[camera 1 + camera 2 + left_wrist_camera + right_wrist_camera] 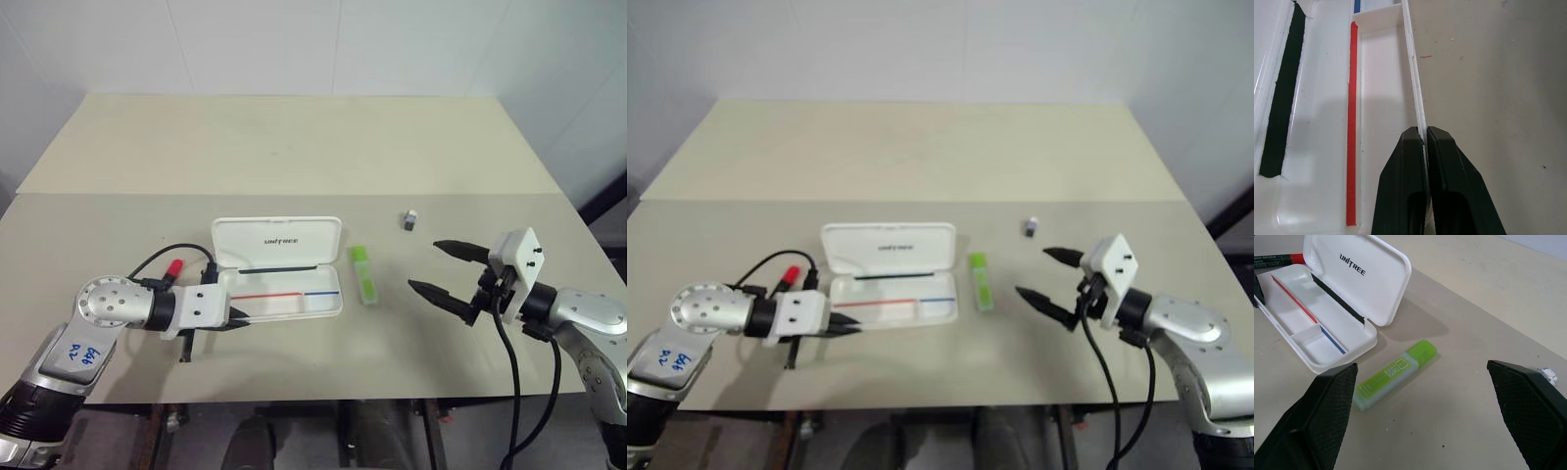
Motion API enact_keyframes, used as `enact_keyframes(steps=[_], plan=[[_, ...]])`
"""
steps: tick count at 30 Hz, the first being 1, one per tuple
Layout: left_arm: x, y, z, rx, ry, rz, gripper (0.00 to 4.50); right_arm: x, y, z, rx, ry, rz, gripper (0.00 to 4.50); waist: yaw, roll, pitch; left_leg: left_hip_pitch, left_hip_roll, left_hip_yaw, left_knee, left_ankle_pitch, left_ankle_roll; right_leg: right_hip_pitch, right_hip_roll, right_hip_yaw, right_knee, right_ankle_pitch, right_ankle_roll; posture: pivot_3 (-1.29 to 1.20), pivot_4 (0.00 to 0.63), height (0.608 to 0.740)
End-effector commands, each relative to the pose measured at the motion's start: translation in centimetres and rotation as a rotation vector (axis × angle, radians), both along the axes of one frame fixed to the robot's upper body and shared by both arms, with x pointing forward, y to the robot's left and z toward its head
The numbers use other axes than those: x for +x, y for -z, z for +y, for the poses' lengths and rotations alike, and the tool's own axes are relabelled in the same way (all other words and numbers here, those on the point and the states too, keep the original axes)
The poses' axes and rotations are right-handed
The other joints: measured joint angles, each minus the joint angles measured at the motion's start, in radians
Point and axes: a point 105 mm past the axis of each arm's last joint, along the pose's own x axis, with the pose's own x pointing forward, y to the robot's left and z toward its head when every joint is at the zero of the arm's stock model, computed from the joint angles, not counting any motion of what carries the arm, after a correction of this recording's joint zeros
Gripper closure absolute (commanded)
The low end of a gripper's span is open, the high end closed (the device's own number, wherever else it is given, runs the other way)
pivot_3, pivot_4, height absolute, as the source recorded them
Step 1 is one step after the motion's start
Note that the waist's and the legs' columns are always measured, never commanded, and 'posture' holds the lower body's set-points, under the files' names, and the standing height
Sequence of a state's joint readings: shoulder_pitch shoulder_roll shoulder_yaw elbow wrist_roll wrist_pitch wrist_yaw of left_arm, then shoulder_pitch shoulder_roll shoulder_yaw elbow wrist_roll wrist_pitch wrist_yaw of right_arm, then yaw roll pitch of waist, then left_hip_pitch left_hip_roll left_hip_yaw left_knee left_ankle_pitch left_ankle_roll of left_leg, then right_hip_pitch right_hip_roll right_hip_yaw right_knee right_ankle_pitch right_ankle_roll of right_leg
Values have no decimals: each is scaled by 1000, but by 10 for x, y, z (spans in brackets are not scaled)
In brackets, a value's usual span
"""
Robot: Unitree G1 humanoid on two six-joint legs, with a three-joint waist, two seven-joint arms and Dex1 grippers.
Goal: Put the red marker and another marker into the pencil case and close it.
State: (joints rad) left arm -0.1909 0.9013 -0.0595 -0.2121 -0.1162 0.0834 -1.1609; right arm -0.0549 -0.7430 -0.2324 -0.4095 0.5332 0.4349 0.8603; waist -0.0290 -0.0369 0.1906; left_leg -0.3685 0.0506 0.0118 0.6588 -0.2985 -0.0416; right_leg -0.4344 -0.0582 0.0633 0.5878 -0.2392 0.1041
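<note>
Altogether: one pencil case point(278, 264), one red marker point(172, 267), one green highlighter point(364, 273), one small grey-white block.

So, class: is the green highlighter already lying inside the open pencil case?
No. The green highlighter lies on the table beside the open pencil case, whose compartments hold nothing.

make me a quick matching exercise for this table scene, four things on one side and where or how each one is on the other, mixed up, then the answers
Things:
1. white hard plastic pencil case
2. chunky light-green highlighter
3. slim black marker with red cap
4. small grey-white block

Places or states:
A. on the table beyond the right gripper
B. lid open, near wall pinched by the shut left gripper
C. lying beside the case, on the right gripper's side
D. on the table, on the far side of the left wrist

Pairs: 1-B, 2-C, 3-D, 4-A
</note>
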Motion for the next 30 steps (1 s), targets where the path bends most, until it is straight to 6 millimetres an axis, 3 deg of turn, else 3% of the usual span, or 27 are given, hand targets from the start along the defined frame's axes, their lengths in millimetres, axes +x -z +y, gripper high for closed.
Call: enact_keyframes(steps=[1, 5, 12, 22, 30], plan=[[2, -5, 4, 1, -6, -26, 3689, -14, -10, 9, 0, -79, -27, 0, 1, 0, 0, 0, 0, 0, 0, 0, 0, 0, 0, 0, 0, 0, 0, 0, 150, 740], [6, -5, 3, -1, -9, -36, 2452, -33, -6, 19, -7, -182, 9, 0, 2, 0, 0, 0, 0, 0, 0, 0, 0, 0, 0, 0, 0, 0, 0, 0, 150, 740], [8, -5, 2, -8, -4, -39, 153, -43, -6, 18, -12, -220, -6, 0, 0, 0, 0, 1, 0, 0, 0, 0, 0, 3, 0, 0, -2, 0, 0, 0, 150, 740], [0, -13, -9, -22, 50, -57, 40, -37, -3, 16, -20, -204, -19, 0, 0, 0, 0, 1, 0, 1, 0, 0, 0, 3, -1, 0, -3, 0, 0, 0, 150, 740], [-12, -34, -27, -88, 99, -72, 40, -36, -1, 18, -29, -225, -18, 0, 1, 0, 0, 1, 0, 1, 0, 0, 0, 3, -1, 0, -3, 0, 0, 0, 150, 740]])
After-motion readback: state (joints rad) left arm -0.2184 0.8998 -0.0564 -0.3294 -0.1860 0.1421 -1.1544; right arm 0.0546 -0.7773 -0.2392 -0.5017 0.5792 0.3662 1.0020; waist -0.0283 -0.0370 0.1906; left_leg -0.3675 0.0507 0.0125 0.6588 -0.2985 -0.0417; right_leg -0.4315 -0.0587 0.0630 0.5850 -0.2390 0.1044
